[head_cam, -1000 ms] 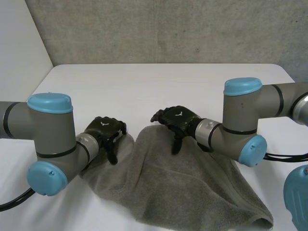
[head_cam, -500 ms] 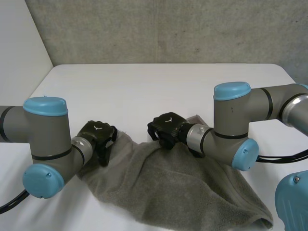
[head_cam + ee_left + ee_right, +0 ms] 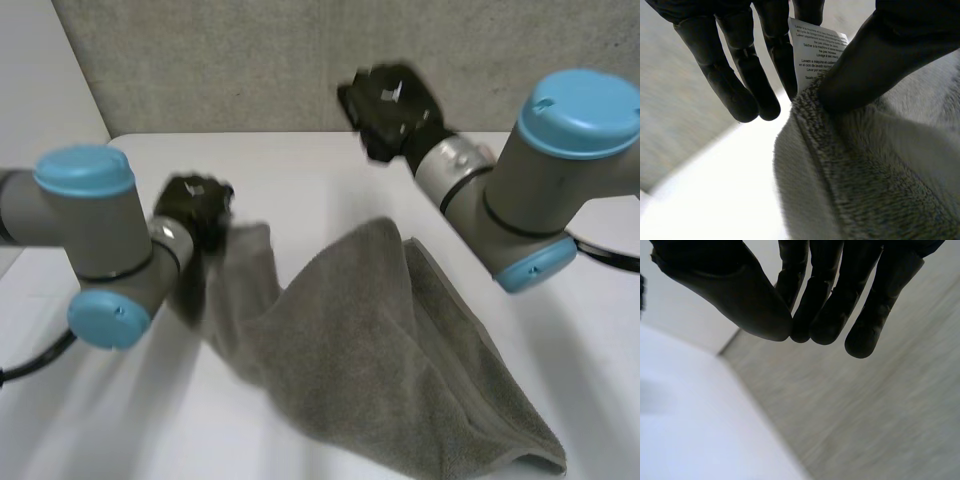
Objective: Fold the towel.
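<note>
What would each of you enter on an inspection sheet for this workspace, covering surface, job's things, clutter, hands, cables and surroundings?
surface: white table, with the cloth lying on its near half.
job's things: grey towel, one corner lifted off the table, the rest lying in loose folds; white care label at the lifted corner.
clutter: nothing seen.
hands: left hand pinches the towel's lifted corner between thumb and fingers; right hand is held high over the table's far side, fingertips closed against the thumb, holding nothing.
cables: black cables at both arms.
surroundings: grey concrete wall behind the table.
</note>
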Robot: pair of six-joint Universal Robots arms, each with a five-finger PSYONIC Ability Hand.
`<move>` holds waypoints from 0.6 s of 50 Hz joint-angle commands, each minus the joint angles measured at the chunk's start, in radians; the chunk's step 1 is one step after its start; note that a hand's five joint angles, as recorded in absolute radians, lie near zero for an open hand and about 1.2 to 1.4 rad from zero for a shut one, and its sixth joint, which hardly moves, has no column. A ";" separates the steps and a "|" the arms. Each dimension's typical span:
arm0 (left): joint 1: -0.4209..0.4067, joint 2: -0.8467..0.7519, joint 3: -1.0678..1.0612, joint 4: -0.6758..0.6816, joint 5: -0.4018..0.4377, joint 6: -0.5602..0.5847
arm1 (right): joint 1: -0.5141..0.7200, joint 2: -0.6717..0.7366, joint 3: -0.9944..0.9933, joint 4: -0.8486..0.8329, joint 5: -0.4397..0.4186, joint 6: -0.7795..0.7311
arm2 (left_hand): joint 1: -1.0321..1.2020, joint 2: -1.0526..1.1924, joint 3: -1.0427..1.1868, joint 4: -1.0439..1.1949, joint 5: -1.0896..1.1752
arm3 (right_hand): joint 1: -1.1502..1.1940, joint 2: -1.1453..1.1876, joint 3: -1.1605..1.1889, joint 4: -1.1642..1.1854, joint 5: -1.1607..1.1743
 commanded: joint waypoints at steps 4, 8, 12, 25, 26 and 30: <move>0.066 0.240 0.003 0.245 -0.137 -0.370 | -0.047 -0.080 0.018 -0.254 0.008 -0.005 | -0.048 -0.091 -0.148 -0.123 -0.269 | 0.035 0.071 0.056 0.053 0.046; 0.076 0.281 -0.037 0.247 -0.119 -0.399 | -0.055 -0.083 0.022 -0.176 -0.023 -0.005 | -0.048 -0.091 -0.148 -0.123 -0.269 | 0.035 0.071 0.056 0.053 0.046; 0.083 0.279 -0.091 0.200 -0.074 -0.381 | -0.056 -0.072 0.036 -0.006 -0.110 -0.009 | -0.048 -0.091 -0.148 -0.123 -0.269 | 0.035 0.071 0.056 0.053 0.046; 0.089 0.297 -0.312 0.134 -0.060 -0.355 | -0.061 0.078 0.077 0.267 -0.113 -0.039 | -0.048 -0.091 -0.148 -0.123 -0.269 | -0.968 -0.932 -0.947 -0.950 -0.957; 0.092 0.311 -0.333 0.135 -0.060 -0.350 | -0.061 0.094 0.077 0.271 -0.092 -0.043 | -0.048 -0.091 -0.148 -0.123 -0.269 | -0.968 -0.932 -0.947 -0.950 -0.957; 0.115 0.359 -0.375 0.135 -0.060 -0.339 | -0.064 0.123 0.070 0.271 -0.036 -0.048 | -0.048 -0.091 -0.148 -0.123 -0.269 | -1.004 -0.967 -0.982 -0.985 -0.993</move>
